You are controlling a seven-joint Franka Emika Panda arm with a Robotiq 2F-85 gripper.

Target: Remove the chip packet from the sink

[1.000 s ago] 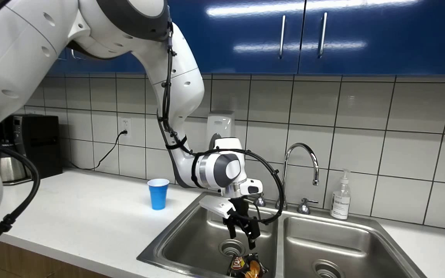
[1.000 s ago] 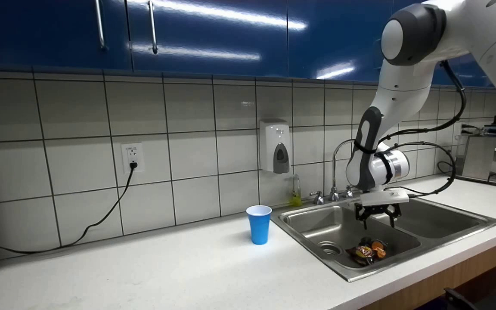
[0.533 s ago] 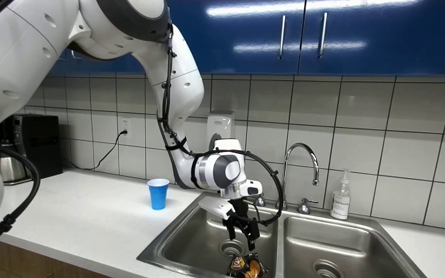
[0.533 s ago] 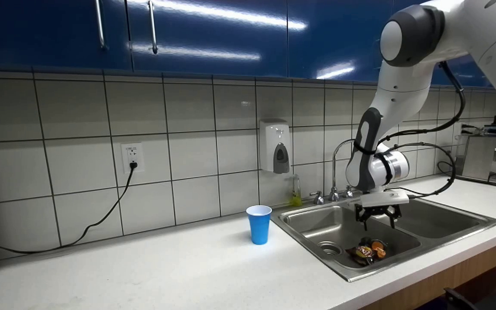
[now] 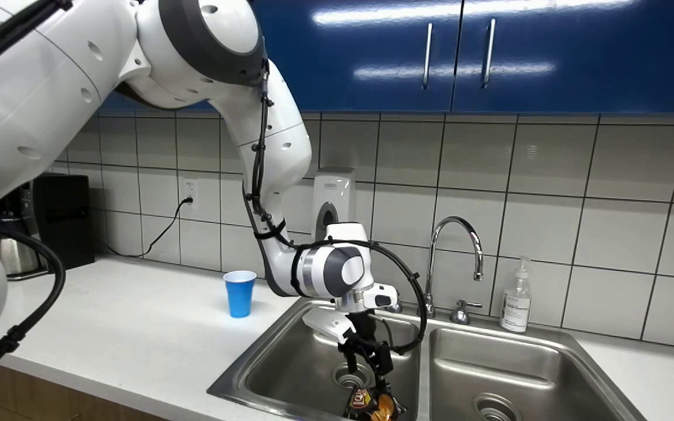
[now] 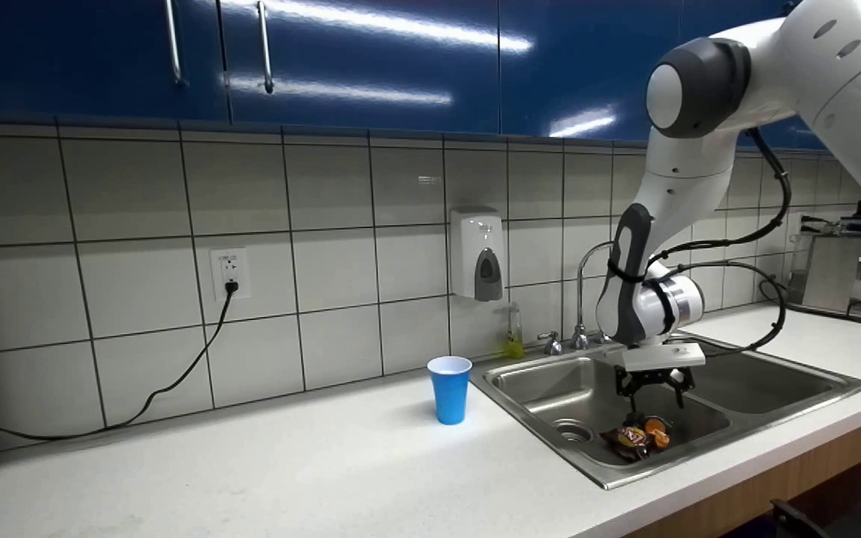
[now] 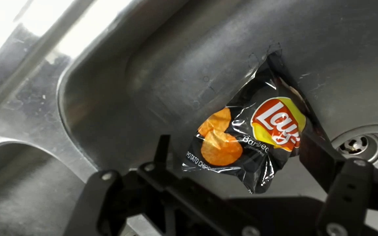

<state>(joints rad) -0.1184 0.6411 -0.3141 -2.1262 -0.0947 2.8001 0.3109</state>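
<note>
Chip packet [image 7: 248, 134] down in the sink [image 5: 227, 386], end effector [image 6: 656, 405] hanging just above.
I see the end effector spread wide; whether it touches the packet, I can't tell.

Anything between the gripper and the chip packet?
Nothing visible. The gripper hangs open above the chip packet; in the wrist view one jaw overlaps its edge, contact unclear, but no other object covers it in the sink.
</note>
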